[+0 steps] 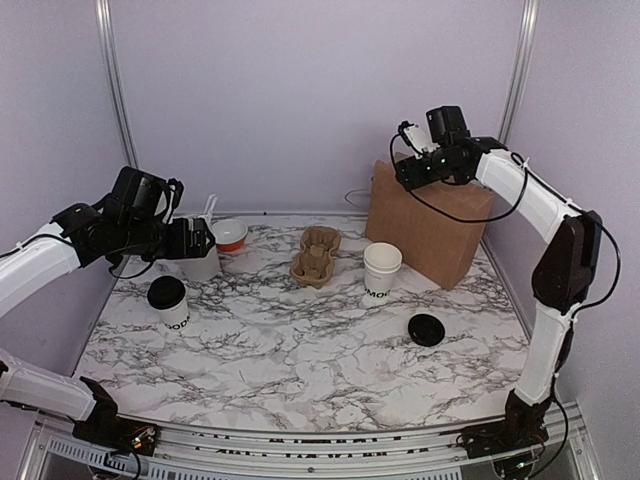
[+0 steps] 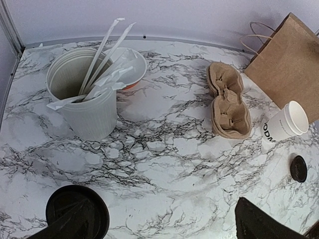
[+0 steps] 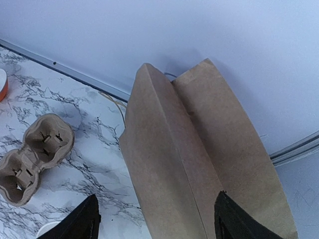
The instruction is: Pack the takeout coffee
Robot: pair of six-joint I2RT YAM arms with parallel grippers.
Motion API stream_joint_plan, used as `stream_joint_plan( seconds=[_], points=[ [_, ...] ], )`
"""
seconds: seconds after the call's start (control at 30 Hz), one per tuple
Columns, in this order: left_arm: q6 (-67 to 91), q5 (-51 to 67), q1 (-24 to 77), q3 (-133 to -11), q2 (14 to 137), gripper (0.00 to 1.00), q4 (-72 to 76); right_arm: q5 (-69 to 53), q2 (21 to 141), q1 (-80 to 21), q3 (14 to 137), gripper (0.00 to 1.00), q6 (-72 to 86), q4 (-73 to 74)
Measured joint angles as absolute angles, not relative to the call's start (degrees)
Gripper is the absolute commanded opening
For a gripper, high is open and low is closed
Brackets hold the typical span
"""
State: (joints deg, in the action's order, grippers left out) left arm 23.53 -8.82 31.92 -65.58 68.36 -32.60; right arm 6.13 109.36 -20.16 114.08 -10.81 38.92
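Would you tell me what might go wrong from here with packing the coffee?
The paper bag looks folded nearly flat on top, so the lidded cup may not drop in. The lidless cup looks alike and could be grabbed instead. The left fingers hang close to the utensil holder and may knock it.

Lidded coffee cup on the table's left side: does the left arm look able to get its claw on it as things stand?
Probably yes. The left claw is open and hovers close to the lidded cup. Nothing stands between them, and the utensil holder stands farther back, apart from the cup.
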Motion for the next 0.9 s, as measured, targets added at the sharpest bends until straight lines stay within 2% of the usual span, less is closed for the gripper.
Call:
stream_joint_plan(
  seconds=[0.33,0.6,0.9],
  points=[
    [23.6,-8.0,32.9,-65.6,68.6,0.99,-32.4,6.1,112.3,-17.3,114.4,0.73,-13.6,40.6],
    [23.7,-7.9,33.7,-66.7,69.5,0.99,-32.3,6.1,112.9,-16.5,114.4,0.55,-13.9,40.8],
    [23.8,-7.9,34.7,-66.8,70.2,0.99,-31.7,6.7,113.6,-16.5,114.4,0.28,-14.8,40.7]
  ],
)
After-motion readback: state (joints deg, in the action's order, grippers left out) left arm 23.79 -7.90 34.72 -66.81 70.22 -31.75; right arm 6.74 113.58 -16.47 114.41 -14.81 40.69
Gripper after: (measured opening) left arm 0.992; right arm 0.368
